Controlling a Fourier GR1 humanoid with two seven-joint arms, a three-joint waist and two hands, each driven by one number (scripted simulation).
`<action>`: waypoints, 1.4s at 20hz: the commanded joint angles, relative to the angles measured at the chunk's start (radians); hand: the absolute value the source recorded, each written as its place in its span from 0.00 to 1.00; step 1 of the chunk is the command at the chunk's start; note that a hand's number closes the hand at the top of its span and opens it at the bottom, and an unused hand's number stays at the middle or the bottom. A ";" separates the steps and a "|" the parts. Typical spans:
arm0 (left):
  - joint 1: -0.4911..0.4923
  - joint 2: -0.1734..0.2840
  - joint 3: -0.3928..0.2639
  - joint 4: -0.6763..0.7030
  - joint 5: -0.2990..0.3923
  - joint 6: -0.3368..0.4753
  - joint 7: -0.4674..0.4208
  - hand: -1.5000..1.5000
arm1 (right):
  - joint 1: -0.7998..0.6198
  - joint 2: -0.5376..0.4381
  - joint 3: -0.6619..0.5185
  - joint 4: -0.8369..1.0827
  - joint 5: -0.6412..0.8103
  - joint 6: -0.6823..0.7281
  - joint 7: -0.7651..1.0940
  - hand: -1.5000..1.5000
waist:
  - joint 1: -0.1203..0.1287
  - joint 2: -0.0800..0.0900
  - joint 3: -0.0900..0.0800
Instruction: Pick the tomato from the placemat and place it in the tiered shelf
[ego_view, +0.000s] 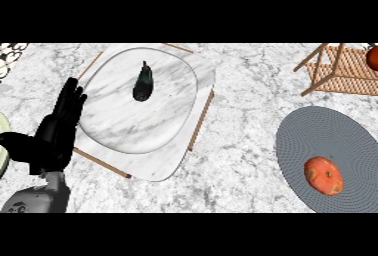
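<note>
Your left hand (57, 131) rests released at 9 o'clock. Tomato (323, 175) lies on placemat (325, 134) at 4; shelf (341, 70) at 2.

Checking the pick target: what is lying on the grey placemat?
Only the tomato lies on the grey placemat, toward its lower middle. The mat's right side is cut off by the view.

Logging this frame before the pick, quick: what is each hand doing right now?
Left hand: open, fingers up, holding nothing, at the view's left edge.
Right hand: not in view.
</note>
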 joint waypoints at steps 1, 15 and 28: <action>-0.006 -0.005 -0.005 -0.015 -0.010 0.009 0.027 0.50 | -0.022 -0.009 -0.012 0.027 -0.013 0.027 -0.027 0.00 | 0.000 -0.002 0.000; 0.031 -0.007 0.019 0.031 0.005 -0.018 -0.044 0.50 | -0.017 -0.219 -0.198 0.072 -0.192 0.087 0.046 0.00 | -0.016 -0.002 -0.001; 0.010 -0.011 0.041 0.035 0.008 -0.005 -0.034 0.50 | 0.264 -0.394 -0.292 0.126 -0.286 0.329 0.007 0.00 | -0.033 -0.004 0.004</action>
